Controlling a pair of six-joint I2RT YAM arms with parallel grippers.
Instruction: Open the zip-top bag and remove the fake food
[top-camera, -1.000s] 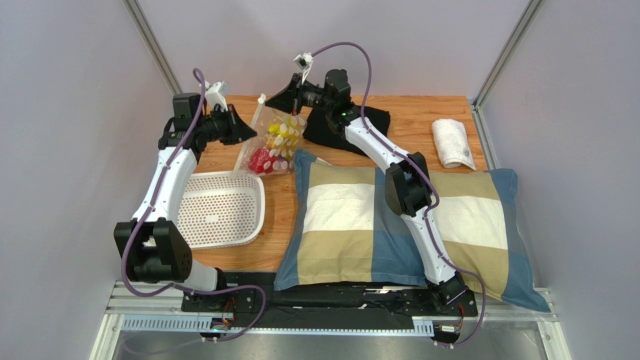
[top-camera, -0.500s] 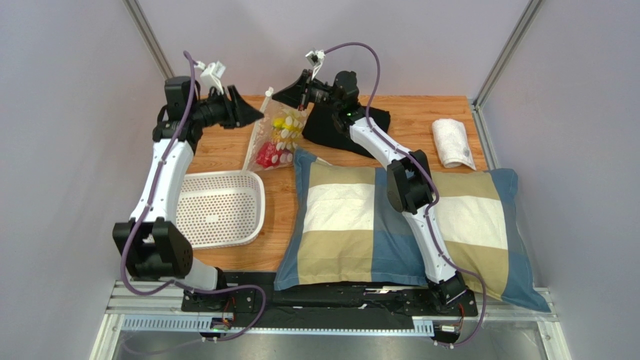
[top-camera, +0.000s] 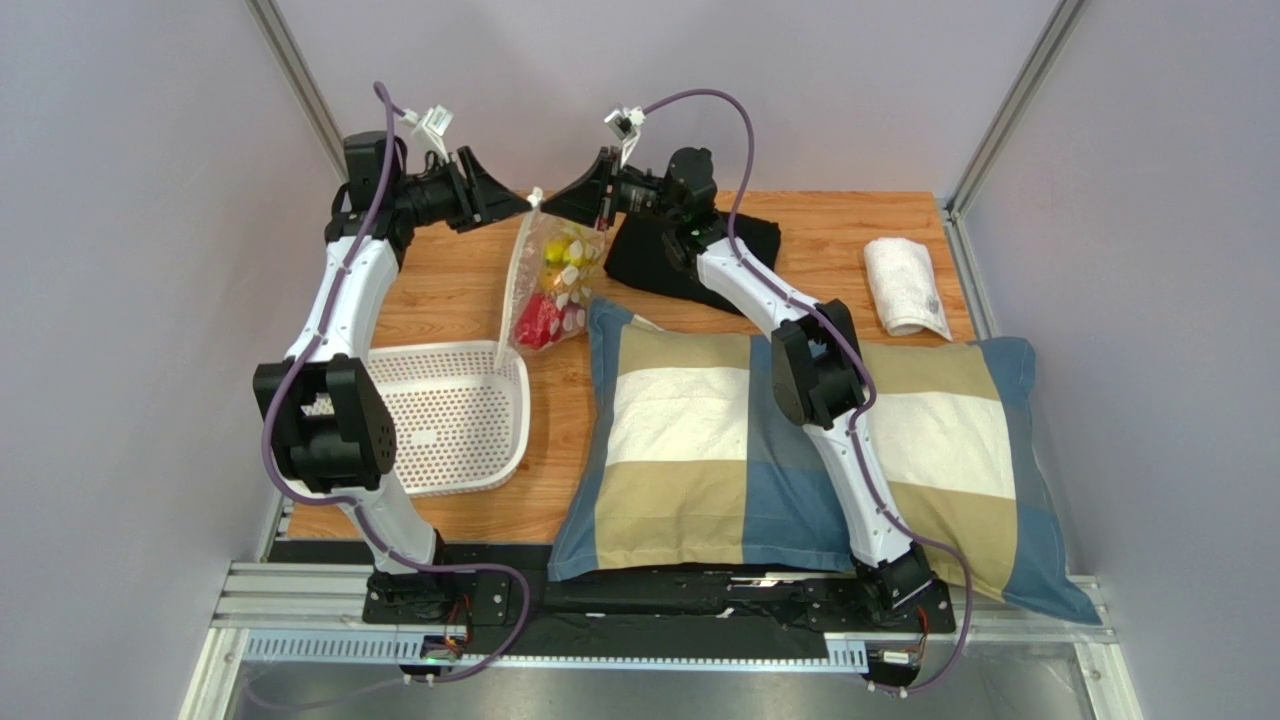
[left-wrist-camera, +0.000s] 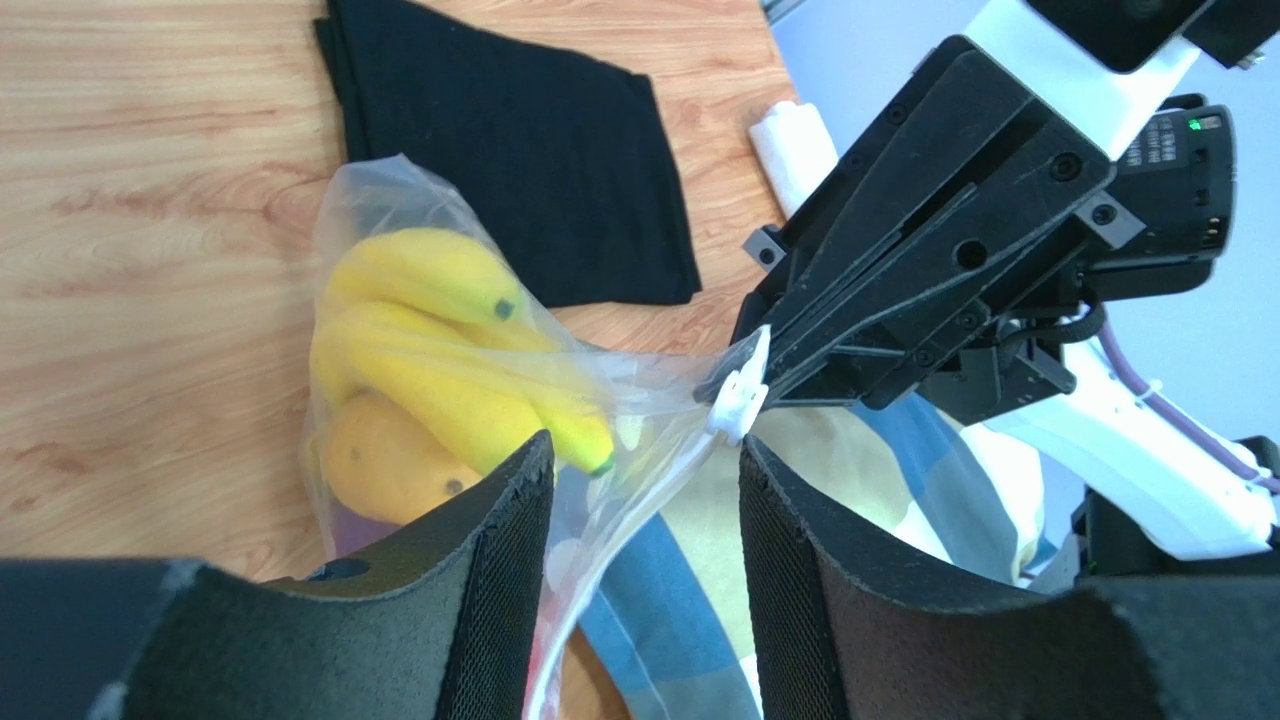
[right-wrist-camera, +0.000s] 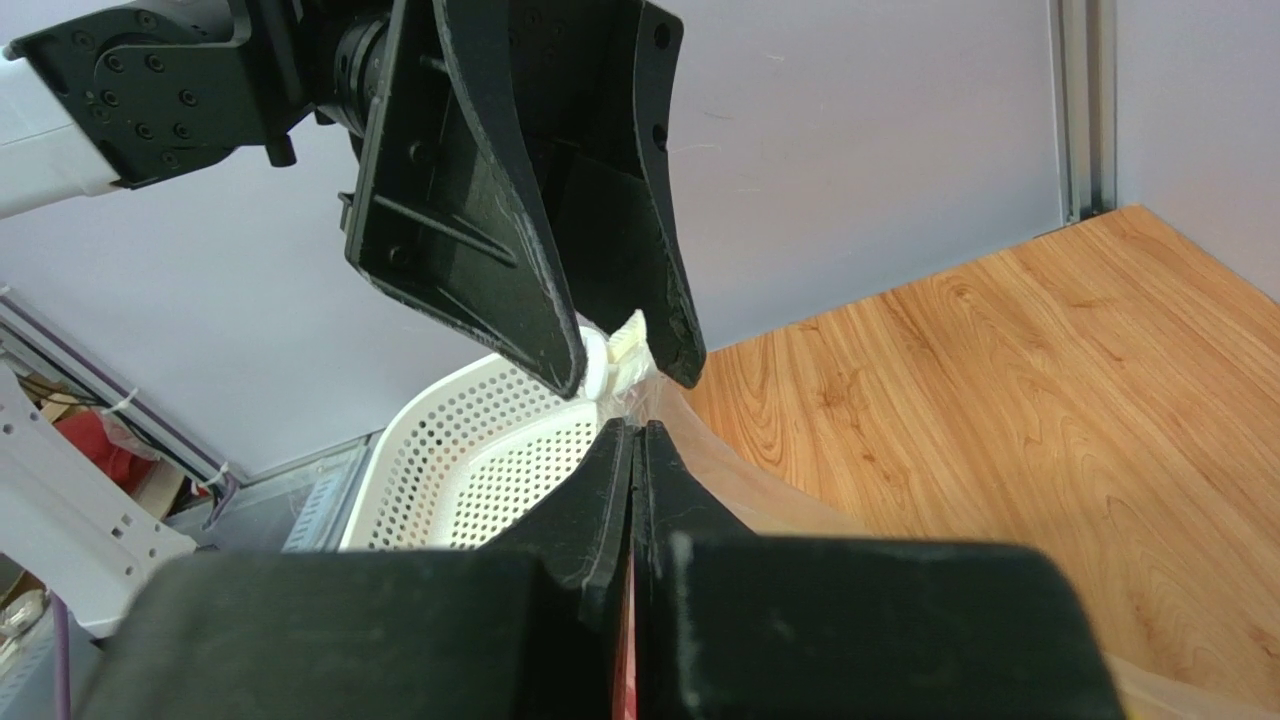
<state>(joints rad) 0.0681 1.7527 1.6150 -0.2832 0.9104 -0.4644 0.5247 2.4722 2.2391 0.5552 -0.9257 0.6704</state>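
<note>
**Right end effector** (right-wrist-camera: 633, 444): jaws pressed fully together, pinching the top edge of the zip-top bag (top-camera: 550, 278) right beside the bag's white slider (left-wrist-camera: 735, 402). A small printed label (left-wrist-camera: 1169, 140) sits on its wrist housing, with lettering too small to read and a green light lit next to it.

**Left end effector** (left-wrist-camera: 643, 453): jaws apart at a middling width, straddling the same top edge. The clear film runs through the gap and neither pad visibly presses on it. Its tips face the right end effector's tips, almost meeting over the slider.

**Zip-top bag:** clear, crinkly, with whitish round spots. It hangs from the right end effector over the far centre of the table (top-camera: 436, 300), with its lower end at the pillow's far-left corner. Whether it rests on the wood cannot be told.

**Contents, all inside the bag:**
- Yellow banana bunch (left-wrist-camera: 436, 338), uppermost.
- Orange-yellow mango-like fruit (left-wrist-camera: 383, 458), just beneath and touching the bananas.
- Red bell pepper (top-camera: 532, 320), at the bottom.

**Surroundings:**
- Folded black cloth (top-camera: 706, 248), on the table to the right of the bag, under the right arm.
- White perforated tray (top-camera: 443, 413), on the table, nearer and left of the bag.
- Pillow (top-camera: 721, 435), in blue, tan and white blocks, at the near right and overhanging the table's near edge.
- Rolled white towel (top-camera: 906, 285), at the far right, well apart from the bag.
</note>
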